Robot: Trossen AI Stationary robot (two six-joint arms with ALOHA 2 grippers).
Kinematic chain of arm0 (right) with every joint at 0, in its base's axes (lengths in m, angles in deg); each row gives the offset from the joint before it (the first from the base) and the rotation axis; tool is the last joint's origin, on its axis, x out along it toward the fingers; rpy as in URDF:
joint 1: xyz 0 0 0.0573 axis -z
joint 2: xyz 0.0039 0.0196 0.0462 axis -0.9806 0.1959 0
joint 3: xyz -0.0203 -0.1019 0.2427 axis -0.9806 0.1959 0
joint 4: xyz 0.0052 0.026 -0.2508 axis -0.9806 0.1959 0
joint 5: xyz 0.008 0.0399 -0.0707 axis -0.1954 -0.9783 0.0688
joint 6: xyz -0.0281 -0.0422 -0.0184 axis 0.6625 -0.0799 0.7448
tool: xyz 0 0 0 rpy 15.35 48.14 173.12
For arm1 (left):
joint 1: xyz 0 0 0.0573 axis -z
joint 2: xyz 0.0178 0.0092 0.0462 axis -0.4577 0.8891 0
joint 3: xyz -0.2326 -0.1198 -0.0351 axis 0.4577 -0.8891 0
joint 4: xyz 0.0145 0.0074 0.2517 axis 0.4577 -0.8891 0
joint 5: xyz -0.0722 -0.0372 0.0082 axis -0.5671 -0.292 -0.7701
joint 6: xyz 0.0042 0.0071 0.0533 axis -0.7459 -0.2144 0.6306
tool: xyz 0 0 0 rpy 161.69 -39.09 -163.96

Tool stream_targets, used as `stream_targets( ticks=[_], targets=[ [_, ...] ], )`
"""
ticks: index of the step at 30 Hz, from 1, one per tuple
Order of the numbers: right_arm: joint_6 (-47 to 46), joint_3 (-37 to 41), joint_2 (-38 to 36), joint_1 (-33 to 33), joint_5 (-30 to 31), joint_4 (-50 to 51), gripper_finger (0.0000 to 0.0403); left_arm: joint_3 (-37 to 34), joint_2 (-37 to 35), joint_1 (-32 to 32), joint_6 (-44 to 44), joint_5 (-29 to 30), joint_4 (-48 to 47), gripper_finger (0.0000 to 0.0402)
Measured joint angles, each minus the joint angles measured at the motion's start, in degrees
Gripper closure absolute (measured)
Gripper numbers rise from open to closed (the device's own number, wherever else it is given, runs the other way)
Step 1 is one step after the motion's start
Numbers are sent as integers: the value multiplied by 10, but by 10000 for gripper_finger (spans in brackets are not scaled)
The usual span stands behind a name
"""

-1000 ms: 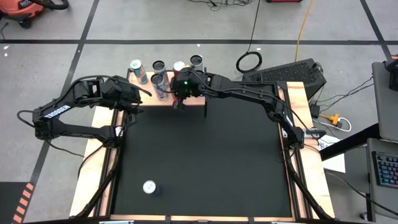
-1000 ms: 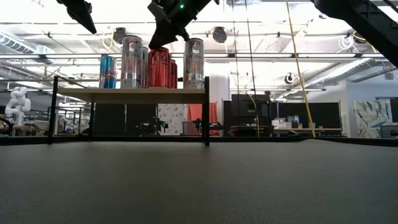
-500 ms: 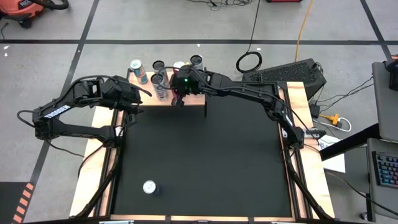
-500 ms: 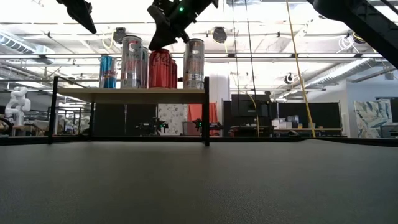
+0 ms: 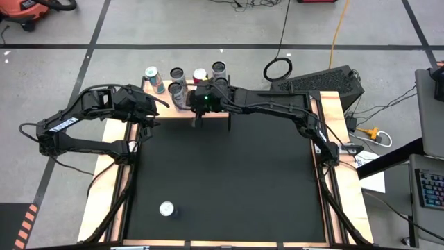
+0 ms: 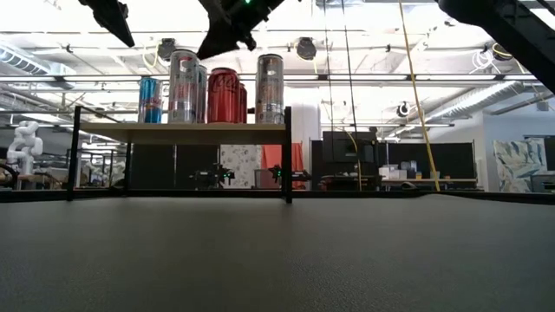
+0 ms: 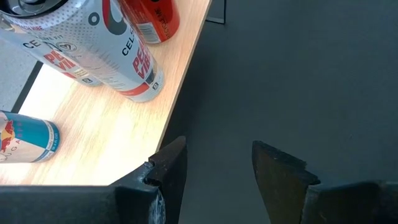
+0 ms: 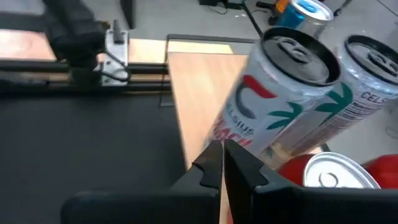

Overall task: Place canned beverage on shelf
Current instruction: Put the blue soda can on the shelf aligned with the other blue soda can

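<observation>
The small light-wood shelf on thin black legs (image 6: 182, 130) stands at the far edge of the black table mat (image 5: 229, 180). On the shelf, from its left end: a slim blue can (image 6: 150, 100), a tall silver can (image 6: 183, 87), a red can (image 6: 224, 94) and another tall silver can (image 6: 270, 88); a further can may stand behind the row. A lone silver can (image 5: 166, 208) sits on the mat well in front of the shelf, near the front edge.
</observation>
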State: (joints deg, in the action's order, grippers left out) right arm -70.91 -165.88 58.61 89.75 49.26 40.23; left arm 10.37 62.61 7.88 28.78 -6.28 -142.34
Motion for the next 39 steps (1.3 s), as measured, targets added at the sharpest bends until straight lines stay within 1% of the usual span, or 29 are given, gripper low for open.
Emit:
stream_targets(
  ticks=[2, 7, 9, 12, 17, 21, 24, 27, 31, 37, 39],
  targets=[
    [8, 0, -11, -9, 18, 6, 403, 0, 0, 0, 0, 0, -1, 222],
    [35, 0, -65, -42, 90, 39, 403, 0, 0, 0, 0, 0, -1, 222],
    [39, 0, -88, -56, 103, 46, 403, 0, 0, 0, 0, 0, -1, 222],
    [36, 0, -124, -70, 103, 60, 403, 0, 2, 0, 0, 0, -1, 222],
    [-30, 0, -180, -83, 103, 102, 403, 0, 2, 0, 0, 0, 7, 222],
    [-73, 0, -207, -88, 102, 141, 403, 0, 2, 0, -1, 0, 10, 222],
    [-98, 0, -222, -91, 102, 171, 403, 0, 2, 0, -1, -25, 5, 222],
    [-111, 0, -230, -94, 102, 200, 403, 0, 2, 0, -17, -39, 5, 222],
    [-121, 0, -234, -100, 102, 226, 403, 0, 1, 0, -30, -39, 6, 222],
    [-134, 0, -234, -104, 102, 231, 403, 0, 1, 0, -30, -32, 5, 222],
    [-147, 0, -234, -104, 102, 242, 403, 0, 1, 0, -31, -21, 5, 222]
  ],
)
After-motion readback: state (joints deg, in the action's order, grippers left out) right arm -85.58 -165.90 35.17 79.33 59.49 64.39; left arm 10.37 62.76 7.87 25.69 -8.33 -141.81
